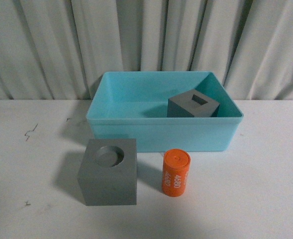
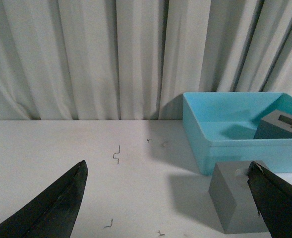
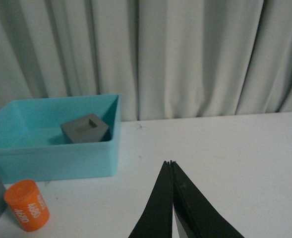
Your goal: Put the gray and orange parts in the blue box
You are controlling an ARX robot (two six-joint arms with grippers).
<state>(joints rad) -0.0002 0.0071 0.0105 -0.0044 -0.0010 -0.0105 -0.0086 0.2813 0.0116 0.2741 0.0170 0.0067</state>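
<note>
Gray cube w/ round recess [image 1: 108, 172] sits on the bench [image 1: 27, 199] toward its front edge, just before the blue box [image 1: 161, 130], w/ the orange cylinder [image 1: 176, 173] upright beside it. Gray cube w/ rect recess [image 1: 193, 105] is already inside. Left hand [image 2: 166, 166] is spread wide & empty; right hand [image 3: 169, 166] is pinched closed & empty. Prob. best: centre left hand over the cube, square to its flat faces, lift clear of the box wall.

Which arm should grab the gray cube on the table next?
Probably left. The left gripper is open and the cube sits close by one finger. The right gripper is shut, with that cube only at the edge of its view.
</note>
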